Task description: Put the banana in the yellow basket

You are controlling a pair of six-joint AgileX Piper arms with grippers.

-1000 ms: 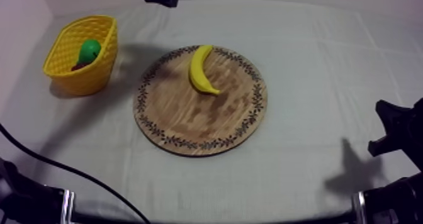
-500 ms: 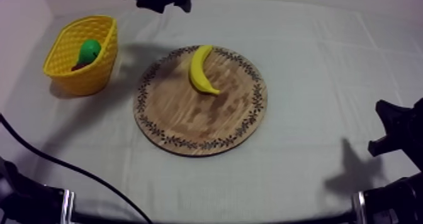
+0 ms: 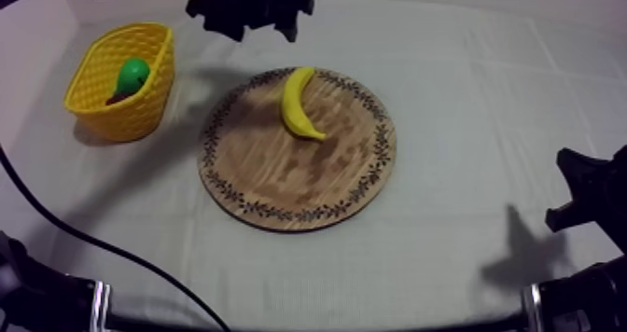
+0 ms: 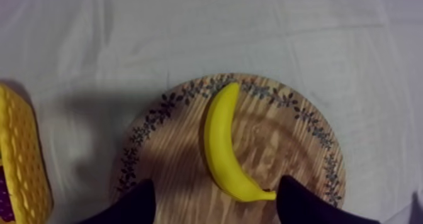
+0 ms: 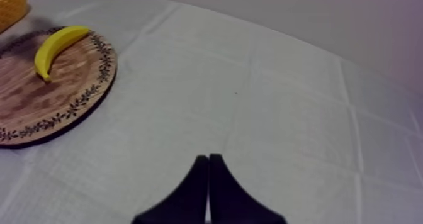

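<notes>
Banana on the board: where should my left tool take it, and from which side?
Grip the curved yellow toy banana at its thick middle, straight down from above, open left tool spanning its width. It lies flat on the round wooden board, both long sides free; its tapered ends would likely slip.

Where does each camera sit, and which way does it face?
Top view: above the table, slanting down on the wooden board, banana and yellow basket; left arm beyond the board, right arm at the right edge.
Left wrist view: on the left arm, facing down on the banana; its fingers, apart, flank the banana's end.
Right wrist view: on the right arm, facing across the table; its fingers lie together.
All three share the banana and board.
</notes>
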